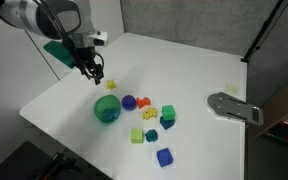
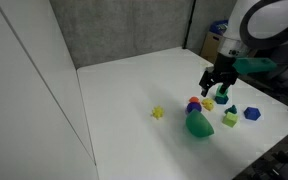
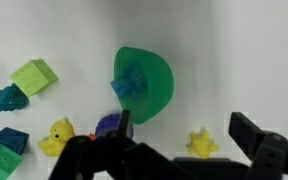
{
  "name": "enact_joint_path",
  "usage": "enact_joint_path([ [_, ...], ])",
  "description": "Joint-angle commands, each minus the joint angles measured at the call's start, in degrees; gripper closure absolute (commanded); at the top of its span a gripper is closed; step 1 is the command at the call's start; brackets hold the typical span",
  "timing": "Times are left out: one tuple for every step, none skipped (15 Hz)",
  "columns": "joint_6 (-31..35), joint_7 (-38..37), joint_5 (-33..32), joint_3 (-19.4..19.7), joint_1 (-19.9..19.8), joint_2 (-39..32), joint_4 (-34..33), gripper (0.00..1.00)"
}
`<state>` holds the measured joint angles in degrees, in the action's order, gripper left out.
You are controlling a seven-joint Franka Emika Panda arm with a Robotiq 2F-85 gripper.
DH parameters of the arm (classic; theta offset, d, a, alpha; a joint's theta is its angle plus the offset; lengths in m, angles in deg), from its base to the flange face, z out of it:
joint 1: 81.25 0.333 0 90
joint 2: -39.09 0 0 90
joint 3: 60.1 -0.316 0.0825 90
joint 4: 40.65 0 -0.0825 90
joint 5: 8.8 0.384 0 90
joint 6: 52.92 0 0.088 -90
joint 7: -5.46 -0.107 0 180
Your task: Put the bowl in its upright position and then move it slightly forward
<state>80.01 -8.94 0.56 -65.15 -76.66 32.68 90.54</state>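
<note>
The green bowl (image 1: pixel 107 108) lies tipped on its side on the white table, a small blue toy inside it showing in an exterior view. It also shows in the other exterior view (image 2: pixel 198 125) and the wrist view (image 3: pixel 144 82). My gripper (image 1: pixel 94 72) hangs open and empty above the table, a little behind the bowl, not touching it (image 2: pixel 216 86). In the wrist view its two fingers (image 3: pixel 184 130) straddle a small yellow star toy (image 3: pixel 200 143), with the bowl just beside one finger.
A purple ball (image 1: pixel 129 101) touches the bowl's side. Coloured toy blocks lie beyond it: a light green cube (image 3: pixel 34 76), a teal piece (image 3: pixel 9 98), a blue block (image 1: pixel 163 156), a yellow toy (image 3: pixel 56 136). A grey metal fixture (image 1: pixel 234 107) sits at the table edge.
</note>
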Motion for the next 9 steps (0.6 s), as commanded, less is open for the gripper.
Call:
enact_joint_path([
  [1.99,6.25,3.71,0.49,-1.12,-5.37,-1.13,0.00],
  [2.59,7.58,4.49,0.49,-1.42,-6.76,-1.34,0.00],
  [3.62,9.46,5.62,0.35,-1.85,-8.25,-1.55,0.00],
  [4.62,11.55,6.91,0.07,-2.42,-9.74,-1.82,0.00],
  [5.67,13.01,7.91,-0.13,-2.91,-11.18,-2.10,0.00],
  [6.71,15.00,9.29,-0.47,-3.52,-12.52,-2.35,0.00],
  [7.25,16.80,10.52,-0.83,-4.14,-13.64,-2.67,0.00],
  [8.11,18.20,11.46,-1.08,-4.65,-14.71,-2.83,0.00],
  [8.95,19.98,12.79,-1.58,-5.31,-15.65,-2.92,0.00],
])
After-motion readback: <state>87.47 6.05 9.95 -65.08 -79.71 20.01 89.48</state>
